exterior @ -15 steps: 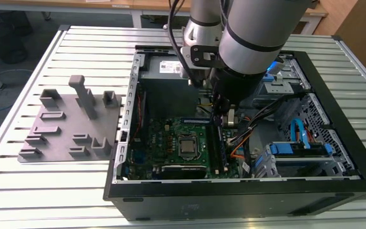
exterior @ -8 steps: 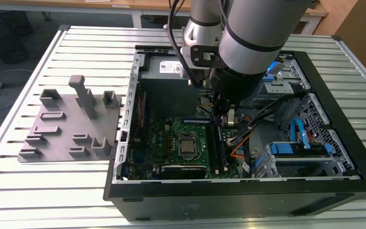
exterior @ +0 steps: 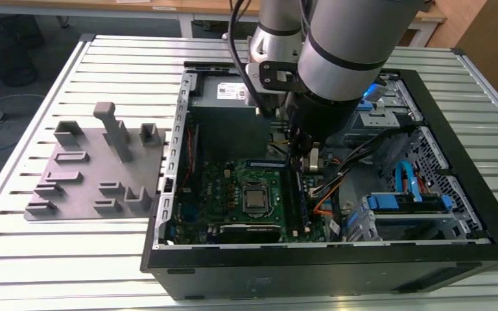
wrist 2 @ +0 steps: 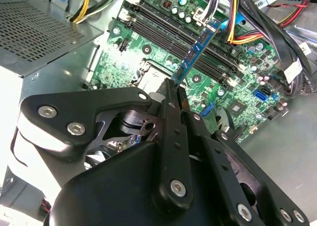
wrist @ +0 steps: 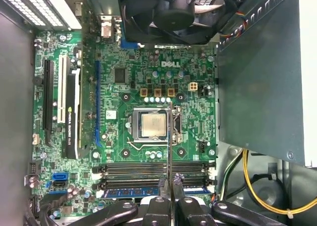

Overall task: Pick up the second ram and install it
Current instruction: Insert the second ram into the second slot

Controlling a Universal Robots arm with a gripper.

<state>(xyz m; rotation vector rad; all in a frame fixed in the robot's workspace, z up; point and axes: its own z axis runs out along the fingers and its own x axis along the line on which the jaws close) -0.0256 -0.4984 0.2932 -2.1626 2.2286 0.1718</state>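
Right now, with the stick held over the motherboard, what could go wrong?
The tool grips the second ram at one end, so its free length could tilt or slip under pressure. Its far tip looks close to the cable bundle, which might snag it. A small misalignment could hit the installed stick instead of an empty slot.

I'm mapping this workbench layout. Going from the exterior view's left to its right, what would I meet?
Gray fixture plate → processor → hand gripping the second ram → blue drive bracket.
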